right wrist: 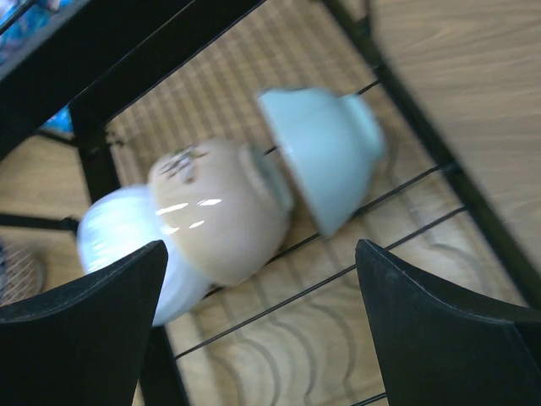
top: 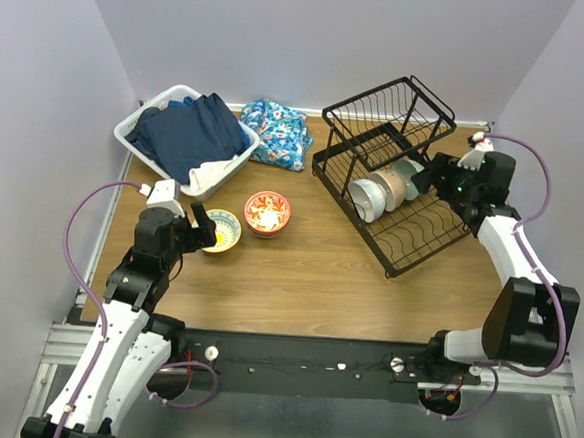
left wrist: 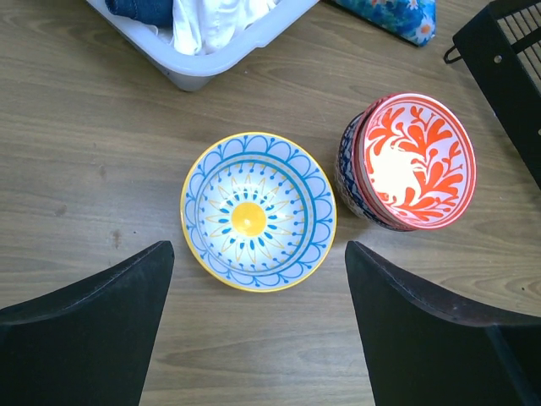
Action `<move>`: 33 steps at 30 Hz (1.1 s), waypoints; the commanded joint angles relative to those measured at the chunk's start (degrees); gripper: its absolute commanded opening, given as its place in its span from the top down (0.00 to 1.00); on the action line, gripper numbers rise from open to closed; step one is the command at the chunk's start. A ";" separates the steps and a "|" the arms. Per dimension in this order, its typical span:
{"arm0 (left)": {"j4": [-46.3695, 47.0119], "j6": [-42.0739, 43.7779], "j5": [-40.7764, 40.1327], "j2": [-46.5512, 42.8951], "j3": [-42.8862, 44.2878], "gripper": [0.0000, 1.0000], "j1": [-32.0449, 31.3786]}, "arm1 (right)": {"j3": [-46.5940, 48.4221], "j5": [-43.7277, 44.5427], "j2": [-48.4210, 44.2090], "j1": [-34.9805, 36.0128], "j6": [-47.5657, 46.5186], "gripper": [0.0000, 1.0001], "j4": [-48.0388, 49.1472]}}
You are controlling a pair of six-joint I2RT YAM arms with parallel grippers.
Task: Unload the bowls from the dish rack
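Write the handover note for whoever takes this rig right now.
Left pincer: open, over the yellow-rimmed bowl, not holding it.
Right pincer: open and holding nothing, at the dish rack, facing its bowls.
Done: the yellow-rimmed bowl is on the table, with the red-orange floral bowl beside it, nested on a blue-patterned bowl.
Left: the white bowl, tan bowl and mint green bowl lie on their sides in the rack's lower tier.

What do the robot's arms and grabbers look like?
Each arm has chunky black joints and white shell links. The left arm and right arm both trail a looping purple cable. The left gripper and right gripper each end in two flat, pointed black fingers.
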 commanded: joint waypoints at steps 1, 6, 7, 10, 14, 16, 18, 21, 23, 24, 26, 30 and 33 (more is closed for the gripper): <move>2.11 2.41 1.78 -0.54 -0.09 0.09 -0.25 | -4.52 -6.87 2.43 -5.54 -3.95 0.00 16.01; 3.07 3.11 2.22 -0.28 -0.18 0.09 -0.25 | -3.57 -13.22 7.43 -7.84 -6.32 0.00 19.12; 3.25 3.20 2.22 -0.28 -0.44 0.09 -0.16 | -3.22 -15.49 9.01 -8.01 -6.67 0.00 19.47; 3.86 3.29 2.74 -0.45 -0.53 0.09 -0.16 | -0.67 -19.88 11.83 -8.72 -7.82 0.00 19.04; 4.21 3.46 2.92 -0.72 -0.80 0.09 -0.16 | 1.35 -23.59 16.31 -10.03 -8.87 0.00 19.03; 4.13 3.38 2.31 -1.07 -0.89 0.09 -0.16 | 2.32 -25.17 17.37 -10.39 -9.05 0.00 18.95; 4.22 3.46 2.13 -1.07 -0.97 0.08 -0.16 | 3.98 -26.40 19.03 -10.39 -10.19 0.00 17.81; 4.30 3.73 1.87 -1.16 -1.06 0.09 -0.16 | 5.48 -27.81 21.06 -10.48 -13.00 0.00 15.87; 4.39 3.81 1.69 -1.24 -1.15 0.08 -0.08 | 6.89 -28.17 21.94 -10.65 -13.71 0.00 15.43; 4.30 3.90 1.69 -1.24 -1.06 0.08 -0.08 | 7.42 -28.51 22.38 -10.83 -13.71 0.00 15.43; 4.30 3.99 1.69 -1.24 -1.15 0.08 -0.08 | 8.82 -28.96 23.70 -11.18 -13.80 0.00 15.34; 4.65 3.99 1.52 -1.77 -1.41 0.08 -0.08 | 11.46 -30.18 26.24 -11.62 -14.67 0.00 14.29; 4.74 3.99 0.99 -2.65 -1.68 0.08 -0.16 | 13.74 -32.64 28.62 -11.62 -15.55 0.00 12.45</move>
